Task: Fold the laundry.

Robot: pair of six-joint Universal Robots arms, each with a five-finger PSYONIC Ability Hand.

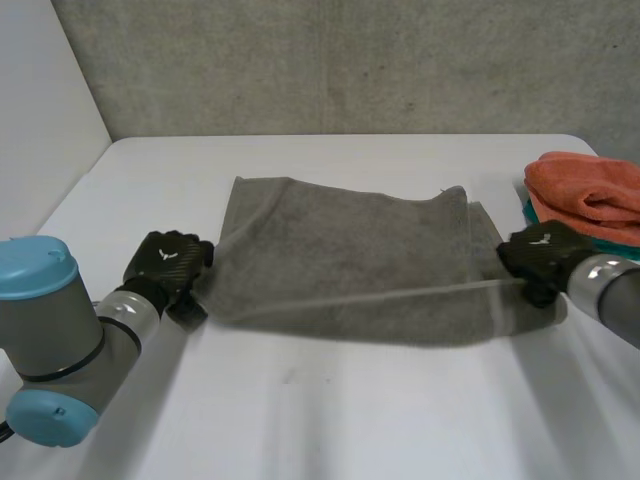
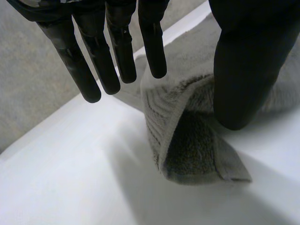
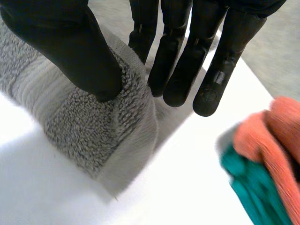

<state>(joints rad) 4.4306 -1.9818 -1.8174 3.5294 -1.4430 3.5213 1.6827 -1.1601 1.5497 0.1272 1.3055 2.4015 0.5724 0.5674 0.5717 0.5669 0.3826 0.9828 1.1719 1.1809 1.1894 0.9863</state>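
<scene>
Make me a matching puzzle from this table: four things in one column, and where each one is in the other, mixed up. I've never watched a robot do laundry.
Things:
1. grey towel
2. orange cloth
3. teal cloth
4. right hand

Places:
A. lying under another cloth
B. stretched from the left hand across to the right hand
C. lying on top of another cloth
D. pinching the towel corner nearest the two coloured cloths

Pairs: 1-B, 2-C, 3-A, 4-D
</scene>
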